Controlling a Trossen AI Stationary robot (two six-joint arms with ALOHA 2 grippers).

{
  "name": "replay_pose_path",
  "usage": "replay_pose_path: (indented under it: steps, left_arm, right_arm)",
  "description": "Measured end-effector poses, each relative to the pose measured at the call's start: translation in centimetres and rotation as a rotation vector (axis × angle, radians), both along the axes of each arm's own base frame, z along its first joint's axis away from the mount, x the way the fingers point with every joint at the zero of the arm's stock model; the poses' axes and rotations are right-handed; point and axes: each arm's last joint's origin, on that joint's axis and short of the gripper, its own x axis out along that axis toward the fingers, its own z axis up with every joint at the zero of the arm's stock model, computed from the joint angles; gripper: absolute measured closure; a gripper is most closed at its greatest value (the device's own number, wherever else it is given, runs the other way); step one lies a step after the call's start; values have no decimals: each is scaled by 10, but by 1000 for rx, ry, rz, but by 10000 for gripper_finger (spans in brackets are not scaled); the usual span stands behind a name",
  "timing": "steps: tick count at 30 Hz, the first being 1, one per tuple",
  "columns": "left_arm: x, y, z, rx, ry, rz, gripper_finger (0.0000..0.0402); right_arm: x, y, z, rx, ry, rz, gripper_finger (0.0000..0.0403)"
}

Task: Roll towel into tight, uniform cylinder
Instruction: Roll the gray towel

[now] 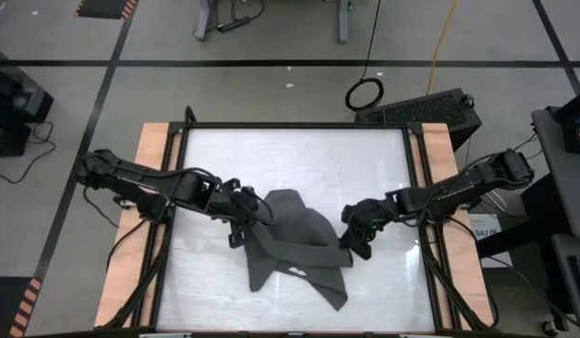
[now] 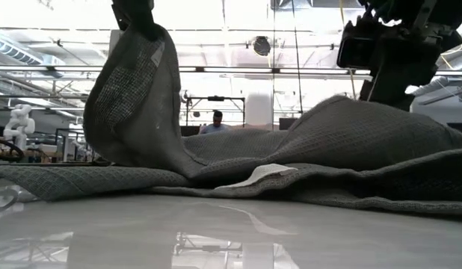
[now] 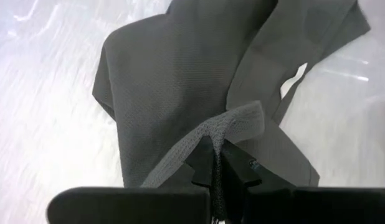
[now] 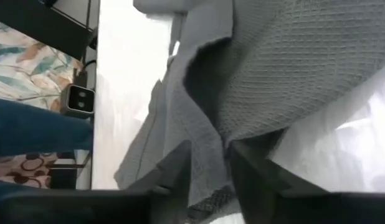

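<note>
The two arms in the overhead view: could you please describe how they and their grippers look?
Both arms are dark, nearly black, built of slim jointed segments with black cables trailing from their outer ends. The left gripper and right gripper are chunky black blocks. Up close, the fingers are flat, matte black and angular, without visible markings.

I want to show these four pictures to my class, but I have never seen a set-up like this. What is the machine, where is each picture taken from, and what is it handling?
It is a robot with two dark jointed arms working at a white table. Each arm ends in a two-finger gripper.

One picture looks straight down on the table. One looks level across the tabletop into the room behind. The other two come from cameras on the arms' wrists.

On the table lies a crumpled dark grey towel with a small white tag. It is not rolled yet.

The left gripper is shut on an edge of the towel and holds it up off the table. The right gripper has its fingers parted, with a fold of towel hanging between them.
</note>
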Motion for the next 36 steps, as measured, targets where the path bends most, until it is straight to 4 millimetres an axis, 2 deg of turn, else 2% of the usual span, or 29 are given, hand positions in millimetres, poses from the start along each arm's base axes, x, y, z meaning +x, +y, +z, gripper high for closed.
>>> replay_pose_path:
  steps: [3, 6, 14, 21, 27, 36]
  left_arm:
    - [4, -1, -5, 5, 20, 0, 391]
    - [8, -2, -10, -4, 41, -8, 391]
    - [11, -3, -14, -8, 52, -11, 391]
    - [11, -4, -14, -13, 51, -13, 391]
    - [11, -3, -14, -11, 48, -18, 391]
    - [12, -4, -13, -37, 46, -25, 391]
  right_arm:
    - [2, 0, 2, -1, -35, 10, 254]
    - [2, 1, 2, 7, -36, 24, 236]
    - [0, 2, 2, 29, -20, 57, 241]
    - [3, 1, 16, -12, -82, 21, 238]
    - [12, -2, -4, -27, -5, 41, 220]
    - [35, -20, -27, 38, -45, 130, 218]
